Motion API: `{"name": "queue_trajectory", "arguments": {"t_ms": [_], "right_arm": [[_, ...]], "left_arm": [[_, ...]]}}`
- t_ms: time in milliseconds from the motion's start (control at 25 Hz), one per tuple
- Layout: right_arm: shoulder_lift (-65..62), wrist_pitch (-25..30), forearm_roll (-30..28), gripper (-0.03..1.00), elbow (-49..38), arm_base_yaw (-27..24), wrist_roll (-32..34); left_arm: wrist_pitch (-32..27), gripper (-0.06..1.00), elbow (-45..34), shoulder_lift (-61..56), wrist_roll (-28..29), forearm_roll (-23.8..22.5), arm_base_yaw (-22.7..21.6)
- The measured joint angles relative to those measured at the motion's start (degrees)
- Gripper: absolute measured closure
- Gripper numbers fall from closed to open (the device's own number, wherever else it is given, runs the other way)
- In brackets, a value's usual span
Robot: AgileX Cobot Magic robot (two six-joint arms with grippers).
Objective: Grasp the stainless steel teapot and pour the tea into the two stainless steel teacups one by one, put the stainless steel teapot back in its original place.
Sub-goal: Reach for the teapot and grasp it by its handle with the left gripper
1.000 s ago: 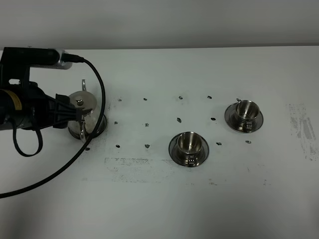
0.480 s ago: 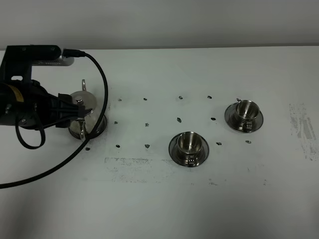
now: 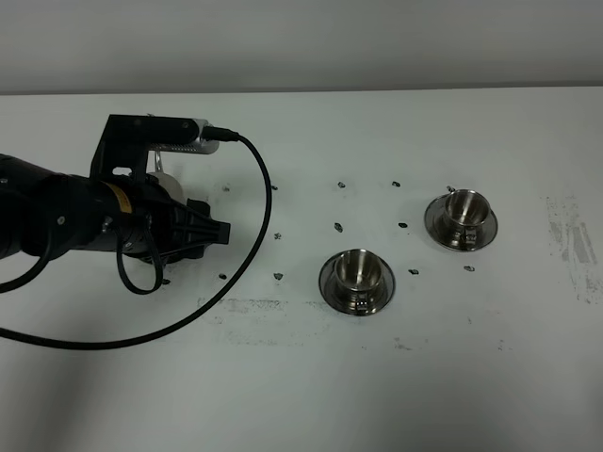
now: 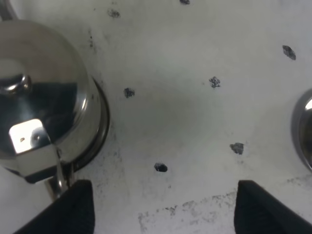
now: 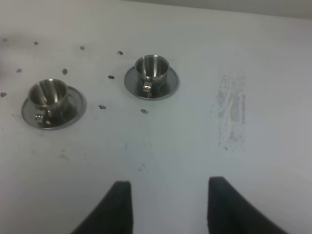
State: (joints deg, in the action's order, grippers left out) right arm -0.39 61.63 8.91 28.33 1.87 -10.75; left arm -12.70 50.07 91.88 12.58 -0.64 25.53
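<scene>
teapot (image 4: 48, 92) on disc (image 4: 104, 127) (it seems), left fingers (image 4: 73, 209) apart

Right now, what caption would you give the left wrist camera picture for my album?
Open left gripper hangs beside the stainless steel teapot, over a speckled white table.

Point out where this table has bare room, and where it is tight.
Widest bare patch: the table in front of the near cup and far cup. Also free: the strip behind them and the right end past the far cup. Crowded: the left side, where the left gripper and a cable crowd the teapot; the gap between the cups is narrow.
</scene>
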Motion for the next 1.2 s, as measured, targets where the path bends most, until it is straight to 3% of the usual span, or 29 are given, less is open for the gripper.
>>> {"name": "queue_trajectory", "arguments": {"t_ms": [320,1200], "right_arm": [[0.0,0.0,0.0,0.59,0.0,0.0,0.07],[0.0,0.0,0.0,0.59,0.0,0.0,0.07]], "left_arm": [[3.53,0.35,0.04,5.95,-0.14,0.0,0.0],[4.72,0.35,-1.08,7.42,-0.24,-2.23,-1.94]]}}
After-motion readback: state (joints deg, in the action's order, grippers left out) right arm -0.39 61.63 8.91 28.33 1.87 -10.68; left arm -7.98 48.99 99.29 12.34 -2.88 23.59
